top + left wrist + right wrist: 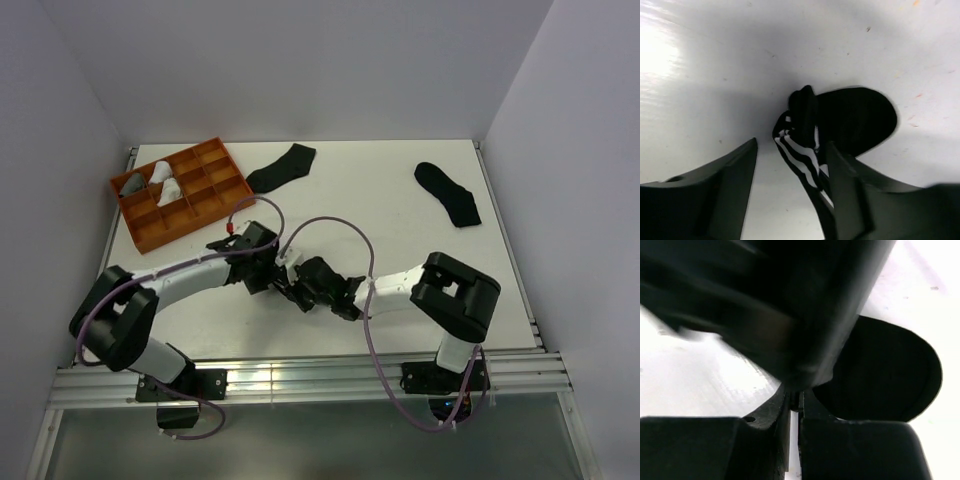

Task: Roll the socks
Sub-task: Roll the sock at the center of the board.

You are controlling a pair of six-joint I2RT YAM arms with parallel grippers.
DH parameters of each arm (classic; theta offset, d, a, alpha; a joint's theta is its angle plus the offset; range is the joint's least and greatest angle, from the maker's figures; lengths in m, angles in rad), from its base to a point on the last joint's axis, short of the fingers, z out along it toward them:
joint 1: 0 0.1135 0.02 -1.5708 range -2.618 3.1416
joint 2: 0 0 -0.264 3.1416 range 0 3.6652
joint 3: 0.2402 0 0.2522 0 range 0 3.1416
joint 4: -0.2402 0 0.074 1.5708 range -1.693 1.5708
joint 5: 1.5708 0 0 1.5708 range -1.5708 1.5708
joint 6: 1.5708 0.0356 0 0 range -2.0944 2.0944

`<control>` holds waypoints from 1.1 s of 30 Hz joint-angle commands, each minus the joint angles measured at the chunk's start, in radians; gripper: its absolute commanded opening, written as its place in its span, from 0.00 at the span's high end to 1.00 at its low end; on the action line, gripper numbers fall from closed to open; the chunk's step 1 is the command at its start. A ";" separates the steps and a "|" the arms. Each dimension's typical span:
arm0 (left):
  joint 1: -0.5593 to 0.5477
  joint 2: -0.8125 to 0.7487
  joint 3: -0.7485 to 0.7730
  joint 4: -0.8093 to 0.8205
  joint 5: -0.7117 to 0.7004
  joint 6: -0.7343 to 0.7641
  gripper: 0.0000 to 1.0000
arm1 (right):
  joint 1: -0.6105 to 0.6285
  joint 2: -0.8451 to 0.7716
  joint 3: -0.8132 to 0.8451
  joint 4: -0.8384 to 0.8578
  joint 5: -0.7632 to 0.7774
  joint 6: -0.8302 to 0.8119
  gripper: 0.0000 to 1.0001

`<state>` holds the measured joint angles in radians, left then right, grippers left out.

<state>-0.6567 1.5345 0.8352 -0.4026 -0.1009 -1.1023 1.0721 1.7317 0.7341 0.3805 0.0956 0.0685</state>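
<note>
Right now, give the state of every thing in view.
Left gripper: open, astride striped sock.
Right gripper: shut.
Striped sock: bunched at one end, not rolled.
Left black sock: flat, unrolled.
Right black sock: flat, unrolled.
Tray: few socks inside, most cells empty.

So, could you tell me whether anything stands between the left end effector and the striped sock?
Nothing visible does: the striped sock lies right between the jaws of the left end effector, which is open.
</note>
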 commanded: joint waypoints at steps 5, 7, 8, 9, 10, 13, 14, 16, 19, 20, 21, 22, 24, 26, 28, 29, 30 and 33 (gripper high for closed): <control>0.060 -0.218 -0.116 0.064 -0.059 -0.140 0.25 | -0.184 0.008 0.016 -0.008 -0.468 0.148 1.00; 0.063 -0.267 -0.165 0.112 -0.057 -0.160 0.19 | -0.228 0.035 0.031 -0.003 -0.548 0.169 1.00; 0.062 -0.283 -0.180 0.129 -0.050 -0.165 0.19 | -0.242 0.060 0.034 0.003 -0.616 0.201 1.00; 0.062 -0.295 -0.195 0.148 -0.046 -0.168 0.18 | -0.256 0.075 0.036 0.015 -0.652 0.217 1.00; 0.062 -0.313 -0.224 0.180 -0.027 -0.180 0.19 | -0.285 0.100 0.040 0.037 -0.716 0.253 1.00; 0.043 -0.335 -0.284 0.255 0.000 -0.189 0.19 | -0.323 0.153 0.065 0.052 -0.824 0.293 1.00; 0.036 -0.335 -0.297 0.268 -0.002 -0.192 0.18 | -0.346 0.164 0.071 0.057 -0.880 0.328 1.00; 0.017 -0.330 -0.329 0.316 0.001 -0.191 0.19 | -0.368 0.199 0.093 0.066 -0.942 0.376 1.00; 0.011 -0.321 -0.364 0.355 -0.002 -0.203 0.21 | -0.399 0.236 0.125 0.048 -1.019 0.407 1.00; 0.011 -0.317 -0.373 0.370 -0.005 -0.206 0.22 | -0.402 0.241 0.131 0.046 -1.033 0.421 1.00; 0.011 -0.313 -0.375 0.373 -0.006 -0.208 0.26 | -0.406 0.246 0.142 0.041 -1.037 0.425 1.00; 0.012 -0.312 -0.375 0.374 -0.010 -0.214 0.27 | -0.406 0.256 0.151 0.009 -1.043 0.418 1.00; 0.011 -0.300 -0.374 0.374 -0.019 -0.217 0.28 | -0.408 0.267 0.174 -0.028 -1.045 0.412 1.00; 0.011 -0.290 -0.372 0.375 -0.028 -0.225 0.30 | -0.408 0.279 0.179 -0.038 -1.053 0.415 1.00; 0.012 -0.274 -0.372 0.390 -0.031 -0.226 0.30 | -0.409 0.295 0.191 -0.049 -1.065 0.421 1.00; 0.011 -0.266 -0.370 0.393 -0.030 -0.228 0.31 | -0.411 0.298 0.194 -0.052 -1.067 0.424 1.00; 0.011 -0.251 -0.369 0.393 -0.033 -0.229 0.32 | -0.411 0.301 0.203 -0.064 -1.067 0.425 1.00; 0.011 -0.218 -0.358 0.390 -0.042 -0.237 0.36 | -0.411 0.308 0.209 -0.071 -1.067 0.432 1.00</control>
<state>-0.6422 1.2819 0.4648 -0.0235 -0.1108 -1.3220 0.6628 2.0178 0.9146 0.3477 -0.9516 0.4870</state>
